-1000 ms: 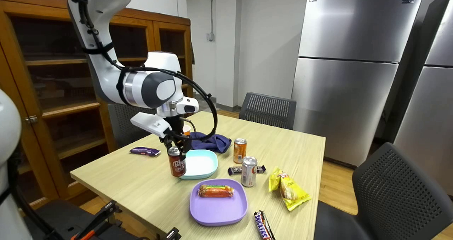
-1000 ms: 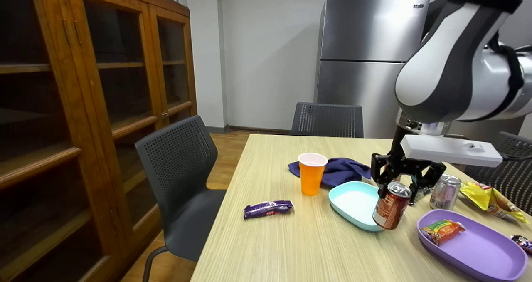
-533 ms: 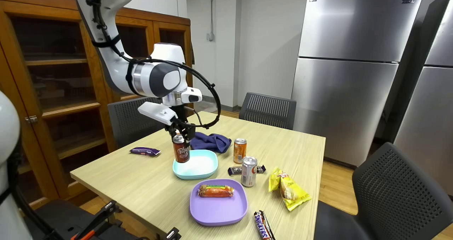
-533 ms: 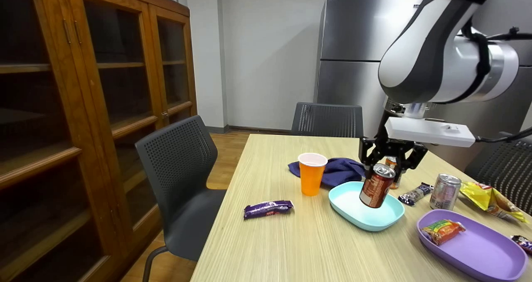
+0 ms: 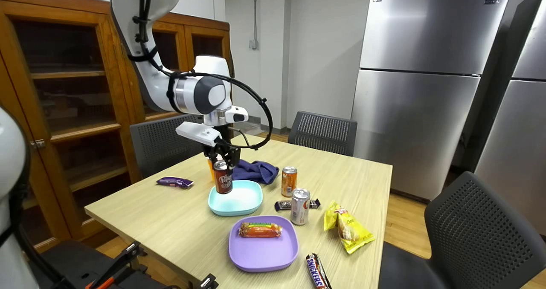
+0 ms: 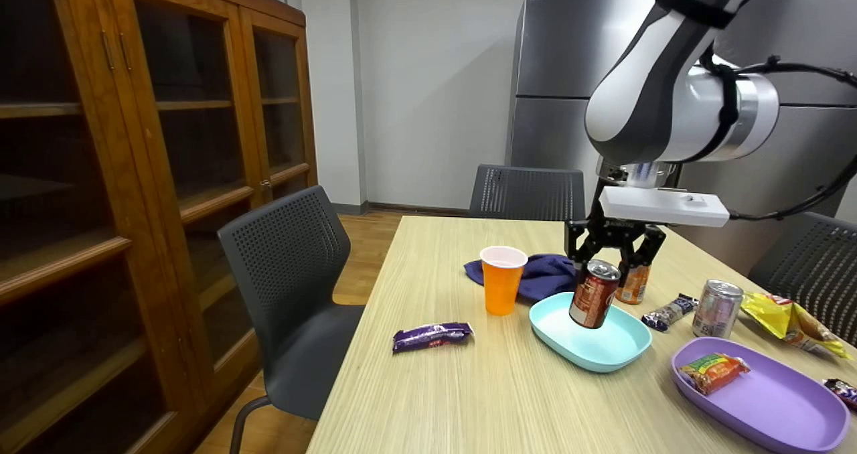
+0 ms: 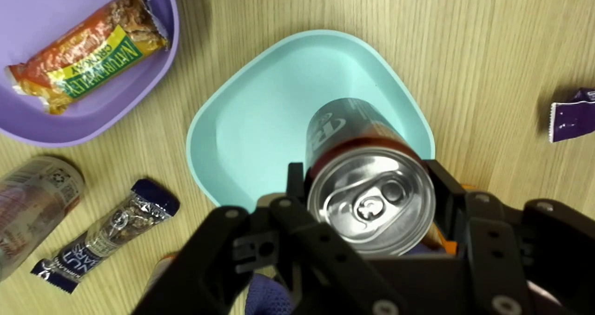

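Note:
My gripper (image 7: 369, 182) is shut on a dark red soda can (image 7: 348, 124), with a black finger against each side just under its silver lid. The can (image 6: 593, 298) leans slightly and is over the turquoise plate (image 6: 582, 352); how much gap lies beneath it is hard to judge. From another exterior view, the can (image 5: 223, 179) covers the plate's (image 5: 249, 197) left part. An orange cup (image 6: 502, 286) and a dark blue cloth (image 6: 548, 276) lie just behind. An orange can (image 6: 633, 285) stands close by the gripper, partly hidden by it.
A purple plate (image 5: 264, 259) bearing a granola bar (image 5: 260, 229) is beside the turquoise one. Around them are a silver can (image 5: 300, 206), a nut bar (image 6: 668, 312), a yellow snack bag (image 5: 347, 228), a Snickers bar (image 5: 316, 272) and a purple-wrapped bar (image 6: 432, 337). Chairs (image 6: 288, 293) flank the table.
The gripper carried the can away from both exterior cameras, from the turquoise plate's near edge to over the plate. Its grip stayed the same, and the other objects kept their places.

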You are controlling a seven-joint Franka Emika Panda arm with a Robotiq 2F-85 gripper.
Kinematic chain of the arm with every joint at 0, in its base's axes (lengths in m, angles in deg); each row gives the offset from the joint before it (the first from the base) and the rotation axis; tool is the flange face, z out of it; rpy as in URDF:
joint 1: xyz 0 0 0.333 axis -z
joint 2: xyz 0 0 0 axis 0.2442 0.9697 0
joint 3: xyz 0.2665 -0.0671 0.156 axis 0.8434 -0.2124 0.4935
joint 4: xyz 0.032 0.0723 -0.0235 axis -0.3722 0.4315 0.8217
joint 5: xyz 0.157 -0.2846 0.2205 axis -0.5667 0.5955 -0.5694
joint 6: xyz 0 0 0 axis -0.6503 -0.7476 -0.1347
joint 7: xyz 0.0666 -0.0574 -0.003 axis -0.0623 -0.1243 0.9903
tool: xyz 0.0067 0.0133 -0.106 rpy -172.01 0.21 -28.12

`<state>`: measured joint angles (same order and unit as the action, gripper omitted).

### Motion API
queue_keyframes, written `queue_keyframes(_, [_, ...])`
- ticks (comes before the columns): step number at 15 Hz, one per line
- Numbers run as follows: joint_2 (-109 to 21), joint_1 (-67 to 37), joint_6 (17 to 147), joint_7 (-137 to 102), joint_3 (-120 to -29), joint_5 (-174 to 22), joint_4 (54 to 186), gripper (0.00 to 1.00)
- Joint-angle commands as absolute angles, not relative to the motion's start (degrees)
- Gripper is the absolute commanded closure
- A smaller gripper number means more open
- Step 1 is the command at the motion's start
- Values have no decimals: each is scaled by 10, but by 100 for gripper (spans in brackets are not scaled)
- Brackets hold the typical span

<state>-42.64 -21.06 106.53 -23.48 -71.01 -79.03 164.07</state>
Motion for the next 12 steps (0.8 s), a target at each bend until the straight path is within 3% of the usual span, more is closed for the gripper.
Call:
queue_keyframes(1, [-399,-229,1035,-261,-726,-759,1600,62])
queue_keyframes(12, [-356,-253,1068,-260,-738,-747,1609,62])
